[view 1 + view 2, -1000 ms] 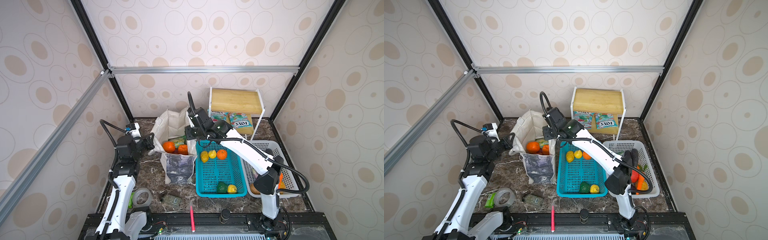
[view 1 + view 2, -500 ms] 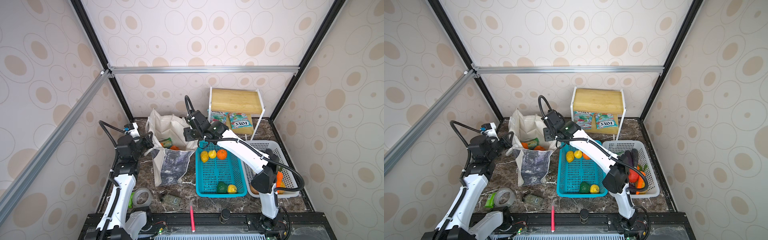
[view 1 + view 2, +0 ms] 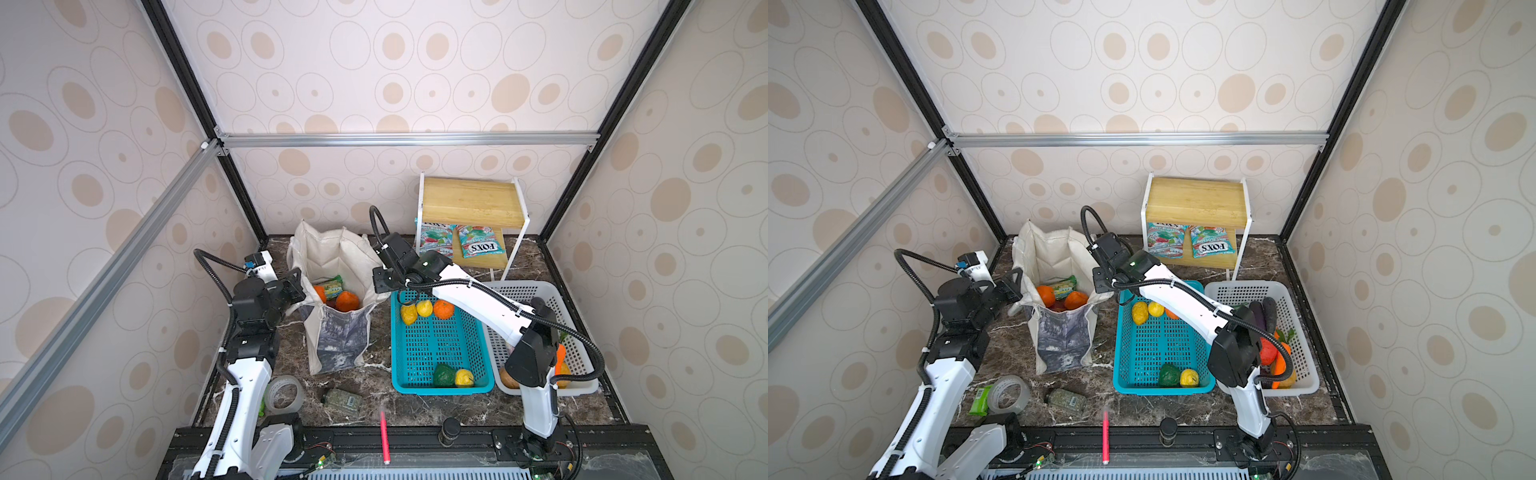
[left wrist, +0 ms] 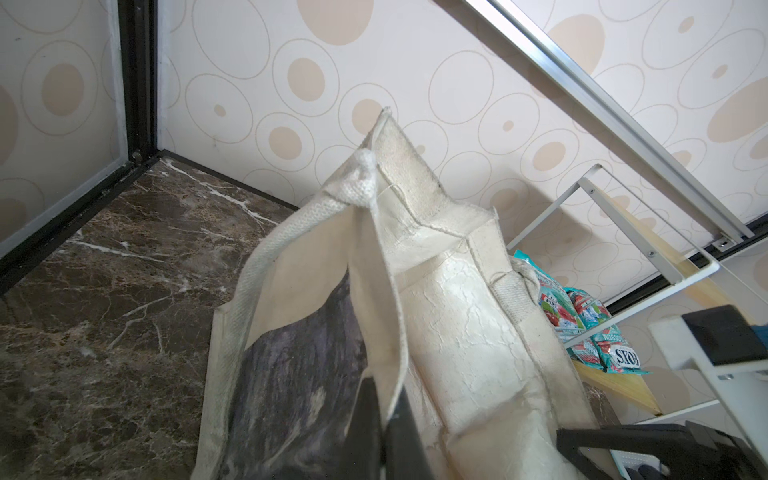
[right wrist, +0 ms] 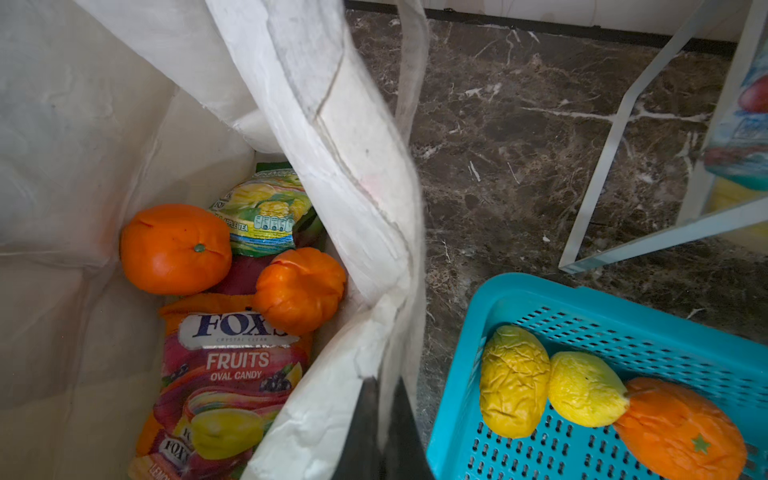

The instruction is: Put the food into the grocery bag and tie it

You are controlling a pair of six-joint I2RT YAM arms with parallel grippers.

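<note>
The off-white grocery bag (image 3: 338, 345) (image 3: 1063, 340) stands upright and open-mouthed on the marble table. My left gripper (image 3: 298, 286) (image 4: 384, 399) is shut on the bag's left rim (image 4: 386, 291). My right gripper (image 3: 380, 286) (image 5: 384, 399) is shut on the fabric of the right rim (image 5: 353, 137). Food lies inside the bag: an orange (image 5: 174, 249), a small pumpkin (image 5: 299, 289), a green packet (image 5: 266, 212) and an orange-red packet (image 5: 228, 374). Two yellow fruits (image 5: 513, 380) (image 5: 584, 388) and another orange (image 5: 681, 428) sit in the teal basket (image 3: 440, 390).
A white basket (image 3: 519, 284) with more produce stands right of the teal one, under my right arm. At the back, a wooden shelf (image 3: 469, 203) holds two teal packets (image 3: 480, 247). A tape roll (image 3: 284, 395), a small bottle (image 3: 343, 401) and a red pen (image 3: 384, 436) lie near the front edge.
The bag has stayed standing upright. My right gripper opened briefly and is now shut on the right rim. The left gripper has kept its hold.
</note>
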